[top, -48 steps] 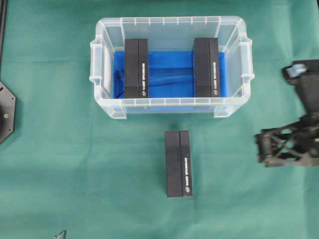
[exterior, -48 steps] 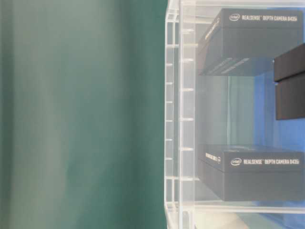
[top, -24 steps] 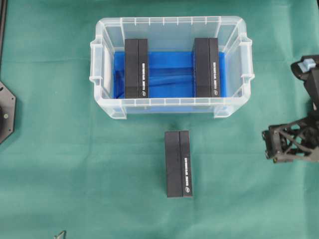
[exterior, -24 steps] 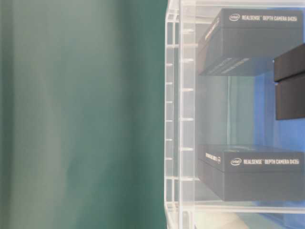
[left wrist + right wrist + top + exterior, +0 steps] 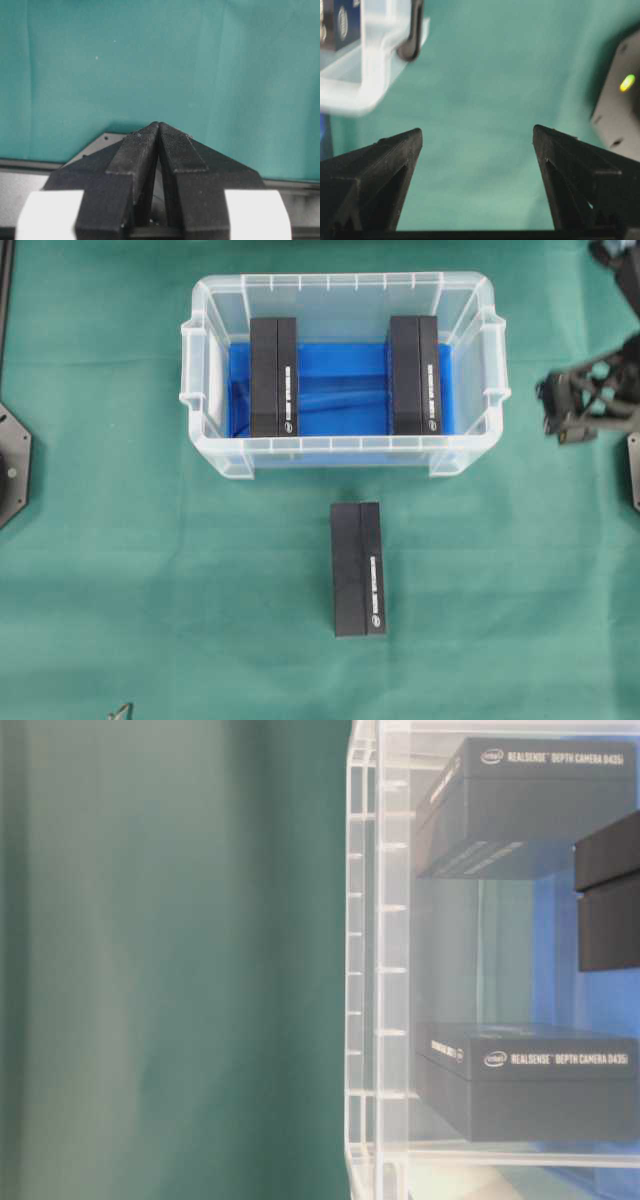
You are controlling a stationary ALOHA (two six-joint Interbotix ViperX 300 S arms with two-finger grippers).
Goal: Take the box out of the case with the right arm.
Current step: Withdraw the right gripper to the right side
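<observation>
The case [image 5: 345, 380], a clear plastic tub with a blue floor, sits toward the far middle of the green-covered bench [image 5: 150, 600]. Two black boxes stand inside it: the left box [image 5: 273, 377] near the left wall and the right box [image 5: 414, 375] near the right wall, well apart with bare blue lining between them. A third black box [image 5: 358, 568] lies outside on the bench, just in front of the case's near wall and not touching it. In the table-level view the case wall [image 5: 365, 960] fills the right side, and both inner boxes show through it with their printed labels (the lettering reads as a depth camera name). The right end effector [image 5: 560, 412] hangs beside the case's right handle, outside the tub and clear of it; in the right wrist view its two lattice fingers [image 5: 375, 170] stand wide apart with nothing between them, the case corner [image 5: 365, 75] showing at upper left and a dark base with a green light [image 5: 622, 95] at right. The left end effector [image 5: 159, 130] is clenched, its tips pressed together over bare green cloth, grasping nothing.
</observation>
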